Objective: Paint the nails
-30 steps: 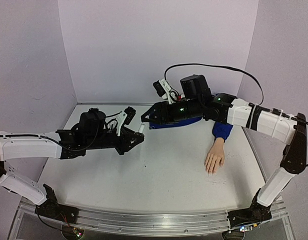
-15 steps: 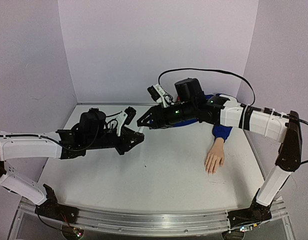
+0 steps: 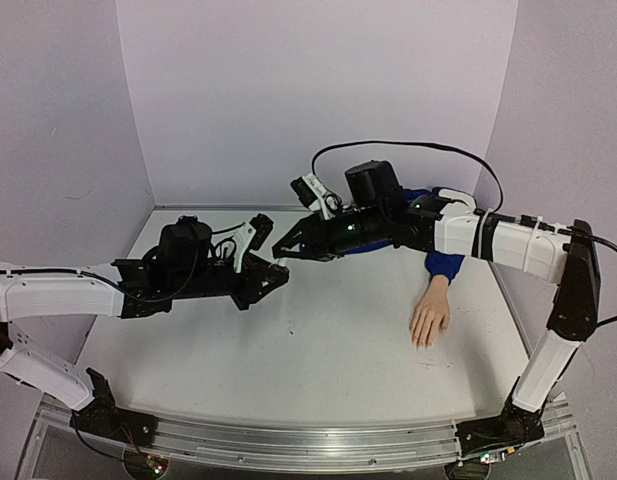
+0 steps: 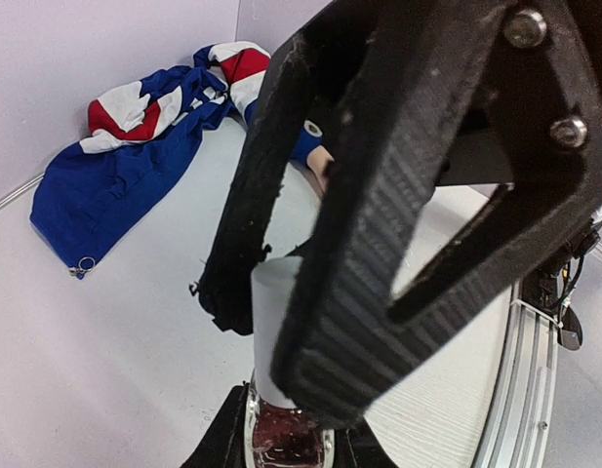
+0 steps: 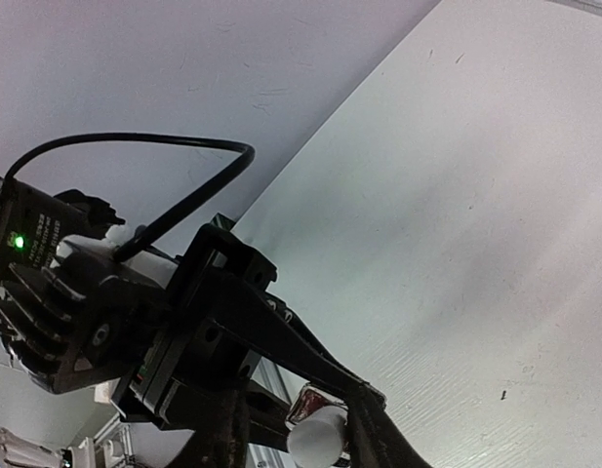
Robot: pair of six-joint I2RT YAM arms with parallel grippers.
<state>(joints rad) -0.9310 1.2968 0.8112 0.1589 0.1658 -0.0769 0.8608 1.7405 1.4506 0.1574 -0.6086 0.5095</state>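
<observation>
White links (image 3: 58, 296), blk joints (image 3: 183, 245), ribbed blk jaws, blk cable (image 3: 408, 143), green LED (image 5: 18, 240)

Pale lilac walls (image 3: 318, 80) enclose a white bench (image 3: 318, 350) on three sides, evenly lit, with an aluminium rail (image 3: 308, 440) along its near edge.

Nails (image 3: 422, 343) of mannequin hand (image 3: 429, 318) too tiny for detail (top view)

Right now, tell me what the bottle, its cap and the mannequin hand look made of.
Bottle: likely glass; it is dark red and glossy, with bright glints. Cap: probably plastic; it is white, smooth and matte, with no glints. Mannequin hand: moulded plastic or rubber, and I cannot tell which; it has an even skin tone and a dull surface.
</observation>
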